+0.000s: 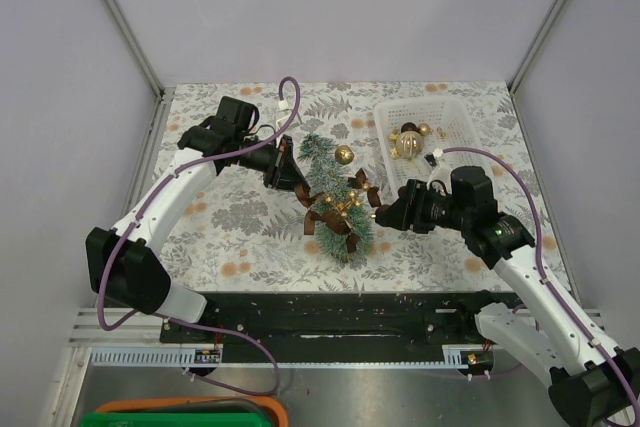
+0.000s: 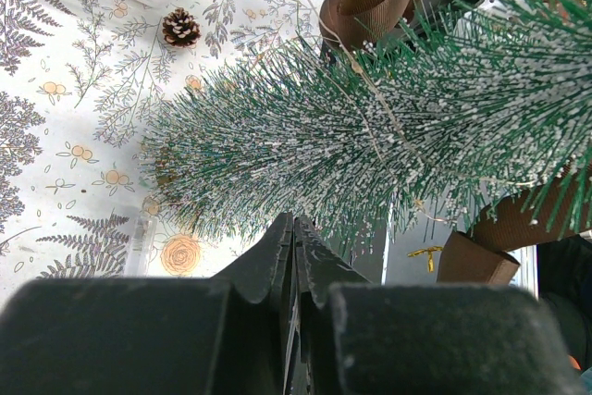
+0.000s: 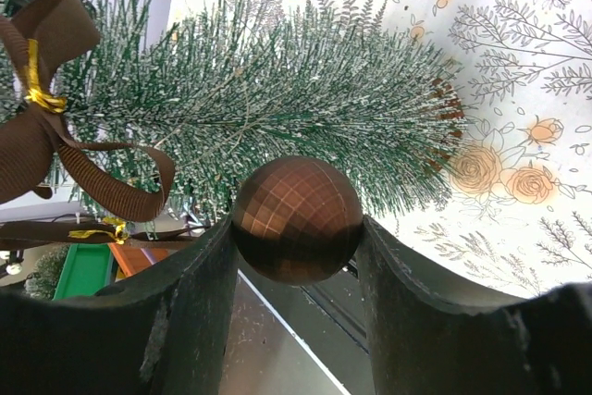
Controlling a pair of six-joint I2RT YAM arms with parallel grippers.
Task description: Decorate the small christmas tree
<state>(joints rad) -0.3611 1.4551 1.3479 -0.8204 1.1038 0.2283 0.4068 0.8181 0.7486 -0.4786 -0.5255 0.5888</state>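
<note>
Overhead, the left arm [image 1: 165, 202] rises from its base in the lower left of the frame, bends near the far left corner of the surface and doubles back toward the centre. Its left hand [image 1: 296, 184] is pressed against the upper flank of the small christmas tree [image 1: 335, 197]. From the left wrist, the fingers [image 2: 268, 261] are clenched together with only a thin seam between them, their tips at the fringe of the frosted bristles.

The tree occupies the middle of the floral-patterned surface [image 1: 230, 222], narrow end toward the upper left, wide end toward the near edge. Whether it stands upright or leans cannot be told. A gold bauble [image 1: 343, 154] and brown bows [image 1: 322, 217] sit among its branches.

From the lower right, the right arm [image 1: 530, 277] stretches low and leftward. The right hand [image 1: 383, 213] is just beside the tree's right flank, grasping a brown bauble [image 3: 296, 219] between its two fingers.

A white basket [image 1: 452, 119] holding baubles [image 1: 408, 139] lies in the upper right, near the far edge and the right wall. A pine cone [image 2: 180, 28] lies on the surface near it.

Open cloth stretches between the left arm and the tree and along the near edge. Grey walls [image 1: 70, 97] close the left, far and right sides.
</note>
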